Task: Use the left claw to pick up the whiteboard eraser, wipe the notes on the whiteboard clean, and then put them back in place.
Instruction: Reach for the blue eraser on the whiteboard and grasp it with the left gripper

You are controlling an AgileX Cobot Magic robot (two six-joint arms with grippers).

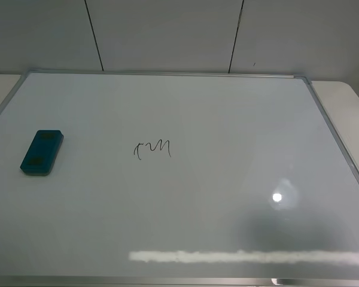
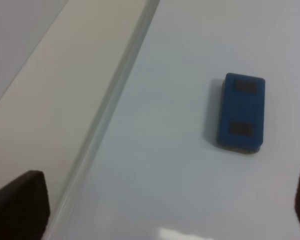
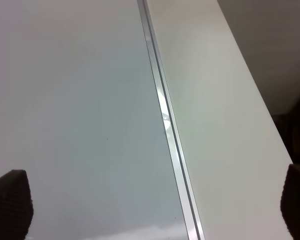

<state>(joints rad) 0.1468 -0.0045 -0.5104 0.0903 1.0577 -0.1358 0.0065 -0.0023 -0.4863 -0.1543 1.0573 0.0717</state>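
Grey wall panels are seen behind a pale table on which the whiteboard lies flat, bounded by a thin silver frame. The whiteboard eraser rests on the board near its left edge, well apart from the notes, which are written in black close to the middle and are unwiped. No arm is shown in the exterior high view.

In the left wrist view the left claw is held over the board beside the frame, its two fingertips spread wide with nothing between them. The eraser lies ahead of it, nearer one fingertip than the other, not centred in the gap. The right gripper is likewise spread and empty, over the board's right-hand frame, and is not called on by the task.

The step in hand is judged to be the approach for the pick-up; nothing of the wiping is done. For the next move the claw would need to be shifted sideways until the eraser is centred, lowered, and closed across its narrow width. How high the claw hangs above the board cannot be judged, the wrist picture being soft, so the descent should probably be made with care against the glossy surface.
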